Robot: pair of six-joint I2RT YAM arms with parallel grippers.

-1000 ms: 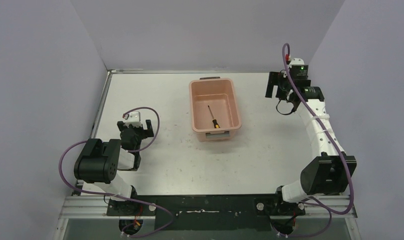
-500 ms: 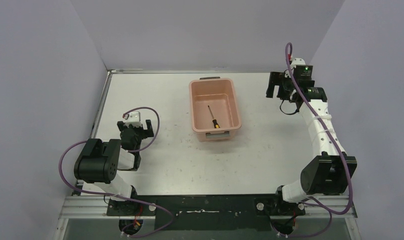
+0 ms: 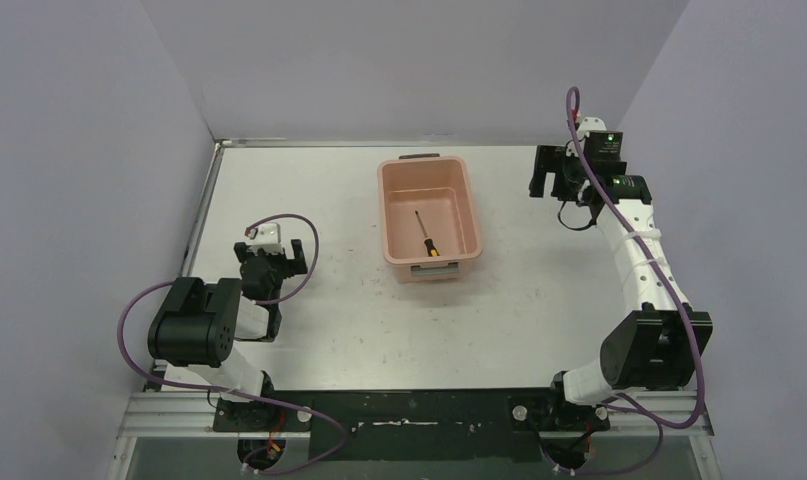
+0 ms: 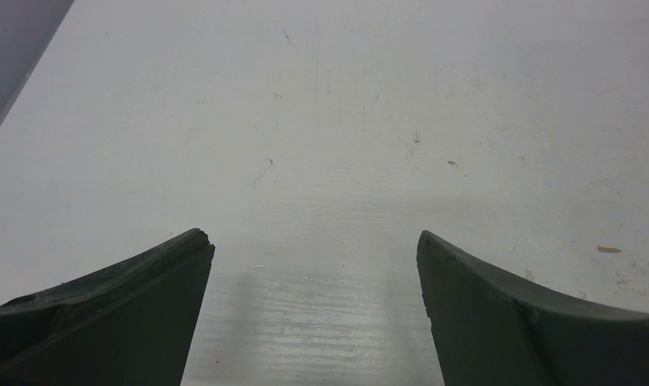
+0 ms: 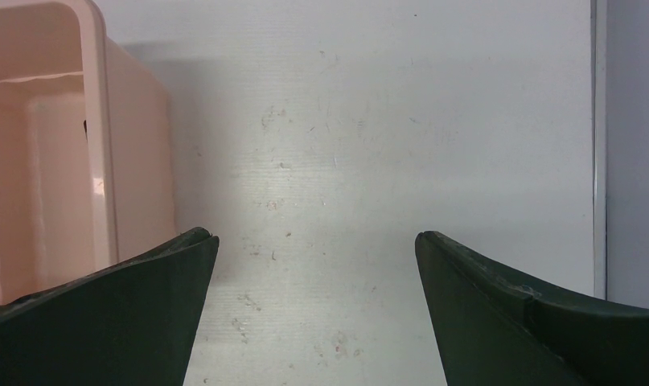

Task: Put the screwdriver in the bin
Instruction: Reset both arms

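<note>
Jaws stand spread wide on both arms, with nothing between them: the left gripper (image 4: 313,241) hangs low over bare white desk (image 3: 329,330) toward the left edge, about halfway between the near and far edges, while the right gripper (image 3: 545,180) is raised near the far right corner, its fingers pointing down at the desk surface. Between the two, closer to the far edge and roughly midway between the left and right edges, sits the salmon-pink rectangular plastic bin (image 3: 390,210), with rounded corners, a raised rim and a grey handle clip (image 3: 431,266) at each short end. Inside it, flat on the floor of the tub, lies the small slim screwdriver (image 3: 425,233): the thin dark metal shaft points toward the far edge and slightly left, and the short black-and-yellow handle rests close to the bin's near wall. Neither gripper touches the bin or the tool. From the right wrist camera, the bin's pink side wall and rim fill the left margin of the view, partly hidden by one of the parted fingers, with scuffed white desk beneath them. Purple cables (image 3: 304,250) loop along both arms.
</note>
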